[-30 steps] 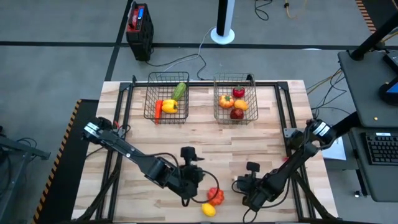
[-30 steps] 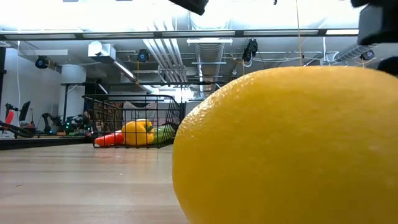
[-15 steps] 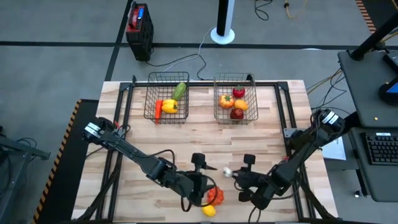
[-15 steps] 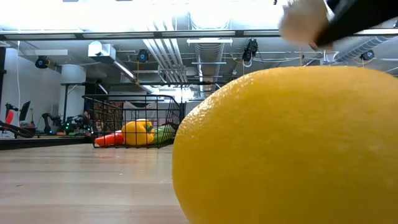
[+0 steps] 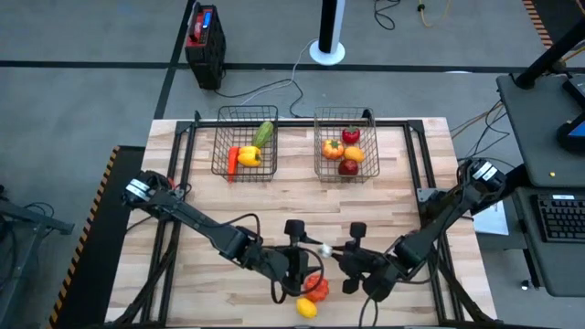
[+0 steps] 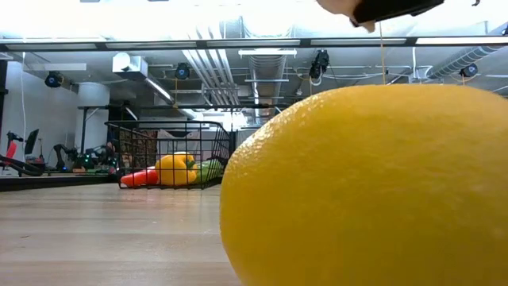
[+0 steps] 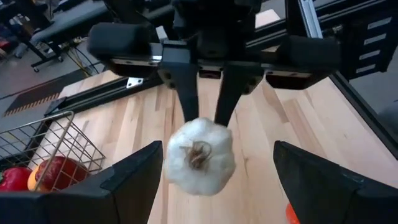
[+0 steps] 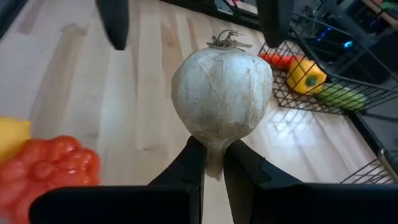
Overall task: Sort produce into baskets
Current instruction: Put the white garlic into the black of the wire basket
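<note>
A white garlic bulb (image 5: pixel 324 249) hangs above the table's near middle, with my right gripper (image 5: pixel 340 252) shut on it. My left gripper (image 5: pixel 307 250) faces it from the left, open. Its two fingers (image 7: pixel 127 180) stand wide on either side of the bulb (image 7: pixel 199 155) without touching it. Below them a red tomato (image 5: pixel 316 288) and a yellow lemon (image 5: pixel 306 309) lie on the table; the lemon (image 6: pixel 365 191) fills the low view. Two wire baskets (image 5: pixel 219 137) (image 5: pixel 317 137) at the far side hold the other produce. My right gripper pinches the bulb's narrow stalk end (image 8: pixel 214 163) between its two fingertips (image 8: pixel 193 163). The fingers come nearly level from the table's right. The bulb stands out beyond the fingertips, its root tuft (image 8: pixel 222 40) pointing away toward the left gripper, lifted clear of the table.
The left basket holds a yellow pepper (image 5: pixel 249 155), a green cucumber (image 5: pixel 264 133) and an orange carrot (image 5: pixel 232 162). The right basket holds red and orange pieces (image 5: pixel 348 151). Bare wood lies between baskets and grippers. A black frame (image 5: pixel 426 174) borders the table.
My right gripper has risen from the table with the garlic, tipped from pointing down to nearly level, and carried it left toward the left gripper. My left gripper has tipped up and turned to face it, staying open. Tomato and lemon have stayed put.
</note>
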